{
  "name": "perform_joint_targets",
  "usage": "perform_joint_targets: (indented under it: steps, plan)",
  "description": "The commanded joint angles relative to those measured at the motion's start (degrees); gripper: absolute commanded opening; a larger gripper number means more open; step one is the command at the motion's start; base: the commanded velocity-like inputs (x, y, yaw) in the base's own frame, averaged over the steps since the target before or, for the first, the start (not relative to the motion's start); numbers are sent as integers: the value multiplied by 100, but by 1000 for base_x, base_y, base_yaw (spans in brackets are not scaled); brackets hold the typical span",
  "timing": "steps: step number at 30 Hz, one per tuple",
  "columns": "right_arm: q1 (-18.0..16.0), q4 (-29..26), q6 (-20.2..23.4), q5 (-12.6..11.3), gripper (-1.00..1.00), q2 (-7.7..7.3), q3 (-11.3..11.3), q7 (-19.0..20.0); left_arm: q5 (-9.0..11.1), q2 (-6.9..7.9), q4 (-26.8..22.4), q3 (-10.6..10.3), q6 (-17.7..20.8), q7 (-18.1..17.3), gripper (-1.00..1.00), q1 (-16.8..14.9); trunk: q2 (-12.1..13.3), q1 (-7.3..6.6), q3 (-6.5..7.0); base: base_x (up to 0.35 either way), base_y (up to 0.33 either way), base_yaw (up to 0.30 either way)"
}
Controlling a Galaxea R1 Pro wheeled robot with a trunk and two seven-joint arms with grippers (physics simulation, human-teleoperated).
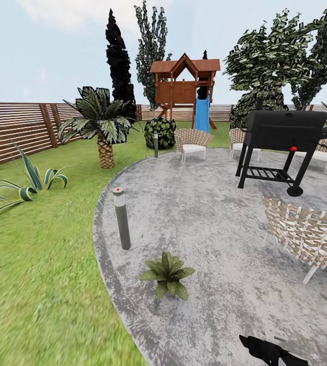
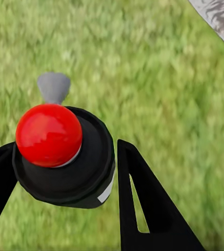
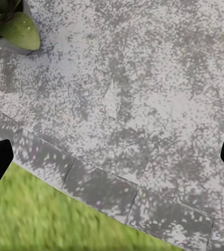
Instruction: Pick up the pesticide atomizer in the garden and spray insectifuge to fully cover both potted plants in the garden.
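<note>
Lawn [image 1: 46, 284]: green grass, lying beside the round paved patio [image 1: 219, 218] on the fence side.
Wooden fence [image 1: 11, 132]: brown, slatted, behind the lawn, well apart from the patio.
Playhouse [image 1: 184, 84]: wooden, with blue slide [image 1: 202, 114], beyond the patio's far edge.
Barbecue grill [image 1: 280, 145]: black, wheeled, standing on the patio.
Woven chairs: one [image 1: 305, 234] near the grill, one [image 1: 191, 142] at the patio's far edge.
Palm [image 1: 101, 124]: on the lawn, just beside the patio edge.
Agave [image 1: 29, 180]: striped leaves, on the lawn, well apart from the patio.
Bollard lamp [image 1: 122, 218]: grey, upright, at the patio's rim.
Potted plant [image 1: 168, 274]: low olive-green rosette, on the patio, near the bollard lamp.
Pesticide atomizer [image 2: 65, 157]: dark bottle, red cap, clamped in the left claw [image 2: 59, 178], over the lawn.
Right claw [image 3: 112, 157]: fingers wide apart, nothing between, above the patio's rim.
</note>
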Motion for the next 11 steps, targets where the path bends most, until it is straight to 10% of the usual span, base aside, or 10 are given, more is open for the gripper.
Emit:
perform_joint_targets:
  steps: [1,11]
  plan:
    - [-5,-6,-9,53,100,1,-49,30,41,0,-2,-50,-10,17,-100,-2,-3,0,-6,0,0,0]
    - [-5,-6,-9,53,100,1,-49,29,41,0,-2,-50,-10,17,-100,-2,-3,0,-6,0,0,0]
